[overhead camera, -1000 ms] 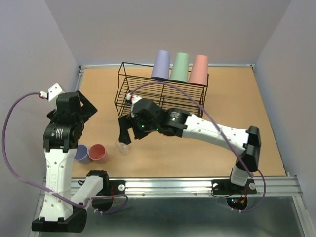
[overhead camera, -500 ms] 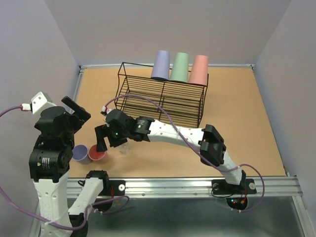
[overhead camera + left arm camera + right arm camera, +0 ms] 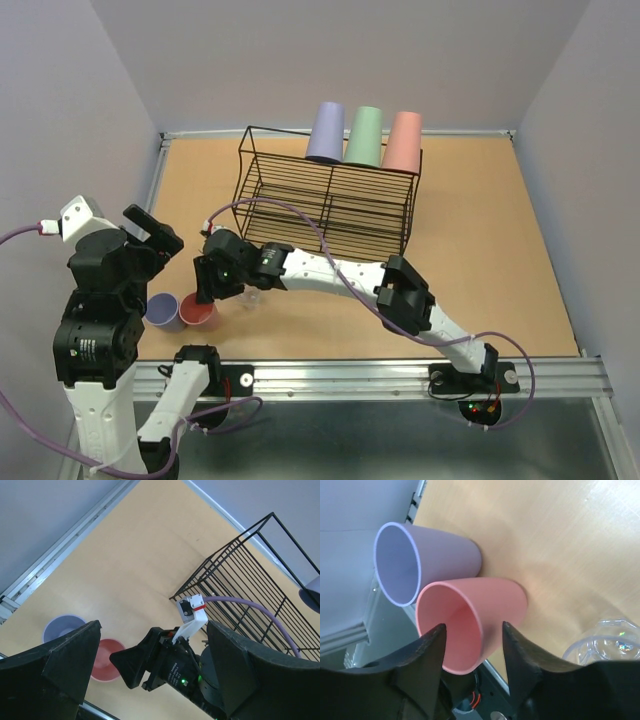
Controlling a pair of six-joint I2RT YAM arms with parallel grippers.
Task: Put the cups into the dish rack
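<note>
Right gripper (image 3: 472, 628) hovering over salmon-pink tapered plastic tumbler (image 3: 492, 605)
Its part-spread jaws are straddling the upright cup's rim directly below, pinching nothing.

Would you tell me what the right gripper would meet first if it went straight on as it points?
The right gripper would meet the salmon-pink cup first; its rim sits between the fingers in the wrist view. The purple cup beside it looks off that line.

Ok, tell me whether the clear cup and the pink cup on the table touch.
Apart. The right wrist view shows bare table between the pink cup and the clear cup.
</note>
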